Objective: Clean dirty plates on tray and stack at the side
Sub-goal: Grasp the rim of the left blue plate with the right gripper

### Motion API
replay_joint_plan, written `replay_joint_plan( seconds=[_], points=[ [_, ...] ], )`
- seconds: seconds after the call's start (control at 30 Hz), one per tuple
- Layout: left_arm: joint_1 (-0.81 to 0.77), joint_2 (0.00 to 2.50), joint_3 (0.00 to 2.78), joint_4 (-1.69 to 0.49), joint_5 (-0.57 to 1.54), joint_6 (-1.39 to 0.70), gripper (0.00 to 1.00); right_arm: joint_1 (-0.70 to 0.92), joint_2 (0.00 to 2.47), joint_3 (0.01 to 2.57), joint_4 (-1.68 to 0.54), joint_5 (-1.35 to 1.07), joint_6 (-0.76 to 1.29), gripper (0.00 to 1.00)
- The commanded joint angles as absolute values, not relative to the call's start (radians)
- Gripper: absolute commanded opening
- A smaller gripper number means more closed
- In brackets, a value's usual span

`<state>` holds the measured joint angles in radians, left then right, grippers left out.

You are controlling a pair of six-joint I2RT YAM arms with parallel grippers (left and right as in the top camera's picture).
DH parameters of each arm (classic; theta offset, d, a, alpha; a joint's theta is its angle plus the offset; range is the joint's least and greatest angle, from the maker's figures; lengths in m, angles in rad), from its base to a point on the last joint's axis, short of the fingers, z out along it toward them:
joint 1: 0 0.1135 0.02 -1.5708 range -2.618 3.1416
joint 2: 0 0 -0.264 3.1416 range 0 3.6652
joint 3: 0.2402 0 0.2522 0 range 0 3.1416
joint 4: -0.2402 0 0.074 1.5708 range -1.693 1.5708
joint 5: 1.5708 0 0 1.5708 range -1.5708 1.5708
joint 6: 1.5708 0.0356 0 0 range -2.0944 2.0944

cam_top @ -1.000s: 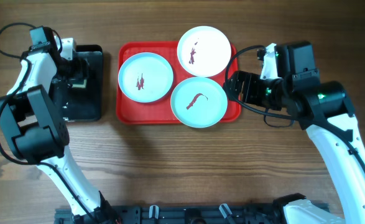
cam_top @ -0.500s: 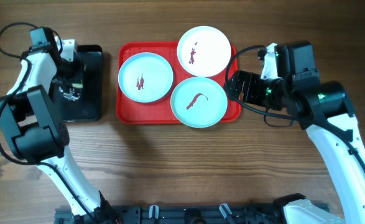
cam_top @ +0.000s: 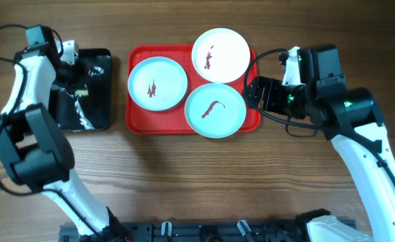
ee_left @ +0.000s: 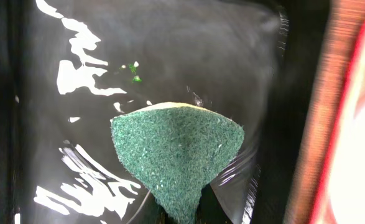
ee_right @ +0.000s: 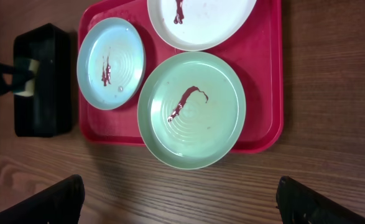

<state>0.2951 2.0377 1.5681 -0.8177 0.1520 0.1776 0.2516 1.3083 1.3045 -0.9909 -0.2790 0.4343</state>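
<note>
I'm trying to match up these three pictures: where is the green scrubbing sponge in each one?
Overhead: the sponge is a small pale spot at upper left, over the black tray.
Left wrist: the sponge fills the lower centre, green face showing, over the tray's wet floor.
Right wrist: a small pale block near the left edge, over the same tray.
Shared landmark: the black tray.

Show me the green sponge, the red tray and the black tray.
green sponge (ee_left: 176,155): left wrist view, middle of its rough green face.
red tray (cam_top: 150,123): overhead view, bare floor near a corner.
black tray (cam_top: 97,111): overhead view, shiny floor.
</note>
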Motion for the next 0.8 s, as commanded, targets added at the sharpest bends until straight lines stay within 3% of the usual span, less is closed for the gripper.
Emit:
replay_joint_plan(
  seconds=[0.0, 0.4, 0.53, 0.77],
  points=[
    [0.299, 1.903, 1.571, -0.853, 0.214, 0.137, 0.04, 0.247, 1.319, 1.323, -0.989, -0.258, 0.445, 1.0],
    [0.286, 1.861, 1.571, -0.878, 0.242, 0.137, 0.04, 0.247, 1.327, 1.323, -0.971, -0.262, 0.445, 1.0],
    [0.261, 1.861, 1.571, -0.881, 0.25, 0.125, 0.04, 0.253, 1.384, 1.323, -0.858, -0.351, 0.445, 0.88],
    [0.249, 1.861, 1.571, -0.881, 0.249, 0.098, 0.04, 0.303, 1.597, 1.344, -0.641, -0.474, 0.499, 0.77]
  ],
)
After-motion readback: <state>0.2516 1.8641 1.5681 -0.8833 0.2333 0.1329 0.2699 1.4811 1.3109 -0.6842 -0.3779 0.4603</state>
